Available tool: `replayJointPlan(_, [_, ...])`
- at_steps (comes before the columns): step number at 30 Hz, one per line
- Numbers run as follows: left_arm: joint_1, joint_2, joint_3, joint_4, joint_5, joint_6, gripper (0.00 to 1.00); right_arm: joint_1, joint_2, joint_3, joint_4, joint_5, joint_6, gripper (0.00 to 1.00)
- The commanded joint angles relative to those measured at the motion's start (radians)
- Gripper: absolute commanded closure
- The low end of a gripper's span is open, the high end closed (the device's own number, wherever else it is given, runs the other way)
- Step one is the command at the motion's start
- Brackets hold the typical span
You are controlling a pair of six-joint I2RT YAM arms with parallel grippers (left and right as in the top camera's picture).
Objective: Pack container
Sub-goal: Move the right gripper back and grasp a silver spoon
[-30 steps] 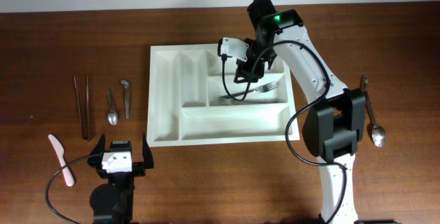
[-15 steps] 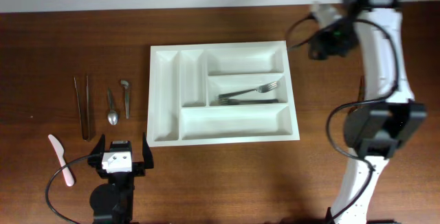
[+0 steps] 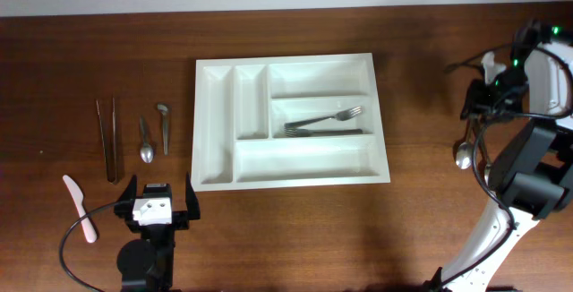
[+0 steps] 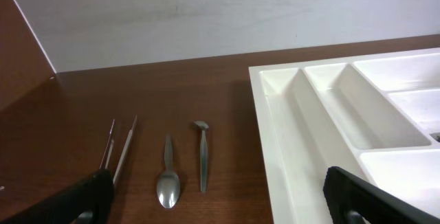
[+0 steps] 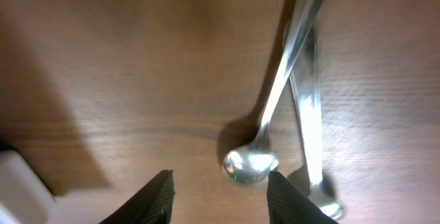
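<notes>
The container (image 3: 215, 122), a white five-compartment tray, lies mid-table; its corner shows in the left wrist view (image 4: 289, 135). Two forks (image 3: 324, 122) lie in its middle long compartment. My right gripper (image 3: 476, 117) is open and empty at the far right, hovering over a spoon (image 3: 464, 155). In the right wrist view the gripper (image 5: 216, 186) stands with the spoon bowl (image 5: 249, 167) just beyond its right finger, apart from it. A second utensil (image 5: 309, 114) lies beside and under the spoon's handle. My left gripper (image 3: 161, 204) is open and empty near the front left (image 4: 220, 203).
Left of the tray lie a pair of tongs, a spoon (image 3: 146, 141) and a short utensil (image 3: 164, 126); they also show in the left wrist view: tongs (image 4: 118, 145), spoon (image 4: 168, 183), utensil (image 4: 201, 159). A pink-and-white knife (image 3: 79, 207) lies front left.
My right arm has swung away from the tray's middle compartment to the far right, leaving the forks in the tray. It now hovers over the spoon. The left arm has not moved.
</notes>
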Motion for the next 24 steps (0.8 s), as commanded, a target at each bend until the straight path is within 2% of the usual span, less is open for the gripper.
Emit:
replayJointPlan(1, [0.005,-0.006,-0.009,0.003,-0.003,0.016,0.01,-0.003,-0.022,-0.112,0.031,0.005,0.026,0.64])
replayJointPlan(4, [0.005,-0.006,-0.009,0.003,-0.003,0.016,0.01,-0.001,-0.022,-0.160,0.063,0.004,0.027,0.67])
replayJointPlan(12, [0.005,-0.006,-0.009,0.003,-0.003,0.016,0.01,-0.003,-0.022,-0.216,0.130,0.005,0.034,0.66])
replayJointPlan(24, [0.005,-0.006,-0.009,0.003,-0.003,0.016,0.01,-0.002,-0.022,-0.206,0.135,-0.088,0.034,0.55])
